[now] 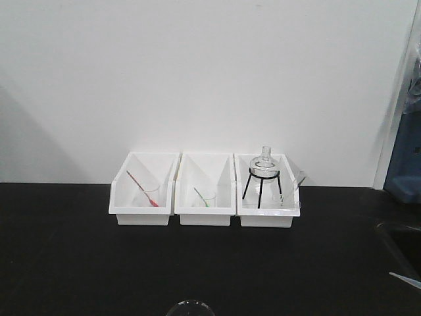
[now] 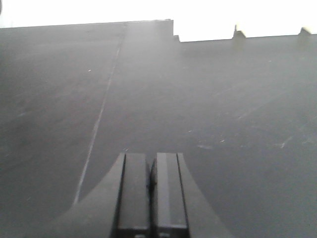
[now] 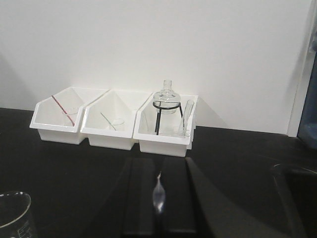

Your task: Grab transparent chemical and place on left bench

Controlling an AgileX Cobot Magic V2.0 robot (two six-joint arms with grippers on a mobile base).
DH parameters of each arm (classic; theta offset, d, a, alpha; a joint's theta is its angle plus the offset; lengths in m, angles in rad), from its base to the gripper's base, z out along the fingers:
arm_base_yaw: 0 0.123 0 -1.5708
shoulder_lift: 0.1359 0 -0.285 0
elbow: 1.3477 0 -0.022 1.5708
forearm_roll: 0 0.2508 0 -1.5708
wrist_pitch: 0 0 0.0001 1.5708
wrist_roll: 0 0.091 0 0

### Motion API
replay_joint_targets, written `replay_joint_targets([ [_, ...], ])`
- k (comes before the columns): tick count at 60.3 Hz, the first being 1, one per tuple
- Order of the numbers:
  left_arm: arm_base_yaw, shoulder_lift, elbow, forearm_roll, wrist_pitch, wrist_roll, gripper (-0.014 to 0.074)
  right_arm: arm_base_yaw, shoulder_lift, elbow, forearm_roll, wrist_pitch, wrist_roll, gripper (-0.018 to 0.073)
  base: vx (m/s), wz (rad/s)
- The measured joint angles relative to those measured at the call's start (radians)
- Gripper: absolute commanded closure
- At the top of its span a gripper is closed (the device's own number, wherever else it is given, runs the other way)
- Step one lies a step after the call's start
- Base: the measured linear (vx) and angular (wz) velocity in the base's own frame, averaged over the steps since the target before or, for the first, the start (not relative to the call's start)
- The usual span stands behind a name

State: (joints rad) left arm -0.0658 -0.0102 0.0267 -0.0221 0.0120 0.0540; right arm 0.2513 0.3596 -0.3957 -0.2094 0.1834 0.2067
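Note:
The transparent chemical is a small clear glass beaker. Only its rim shows at the bottom edge of the front view (image 1: 189, 308), and it stands at the bottom left of the right wrist view (image 3: 12, 214), on the black left bench (image 1: 66, 250). My right gripper (image 3: 158, 161) is shut on a thin, pale, pointed tool, well above the bench to the right of the beaker and apart from it. The tool's pale tip shows between its fingers. My left gripper (image 2: 150, 161) is shut and empty over bare black worktop (image 2: 223, 99). Neither gripper shows in the front view.
Three white bins (image 1: 204, 212) stand in a row against the white wall. The left and middle ones hold tiny beakers with coloured sticks. The right one holds a round flask on a black tripod (image 1: 264, 172). A sink edge (image 1: 401, 240) lies at the right.

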Motion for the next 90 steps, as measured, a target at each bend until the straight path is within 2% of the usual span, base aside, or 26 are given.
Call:
replay_joint_targets([
  [30,0.0,0.0,0.0,0.0,0.0,0.0,0.06,0.0,0.0,0.0,0.0,-0.005,0.0,0.0562,0.01,-0.05],
  [39,0.0,0.0,0.0,0.0,0.0,0.0,0.06,0.0,0.004,-0.001,0.011,-0.021,0.031,0.0562,0.0,0.0],
  [50,0.0,0.0,0.0,0.0,0.0,0.0,0.06,0.008,0.142,-0.065,0.068,-0.024,0.056,0.0562,0.0,0.0],
  [58,0.0,0.0,0.0,0.0,0.0,0.0,0.06,0.084,0.32,-0.18,0.075,0.008,0.031,0.0562,0.0,0.0],
  [75,0.0,0.0,0.0,0.0,0.0,0.0,0.06,0.355,0.695,-0.451,0.082,0.095,-0.093,0.0562,0.0,0.0],
  [90,0.0,0.0,0.0,0.0,0.0,0.0,0.06,0.479,0.898,-0.544,0.098,0.112,-0.099,0.0562,0.0,0.0],
])
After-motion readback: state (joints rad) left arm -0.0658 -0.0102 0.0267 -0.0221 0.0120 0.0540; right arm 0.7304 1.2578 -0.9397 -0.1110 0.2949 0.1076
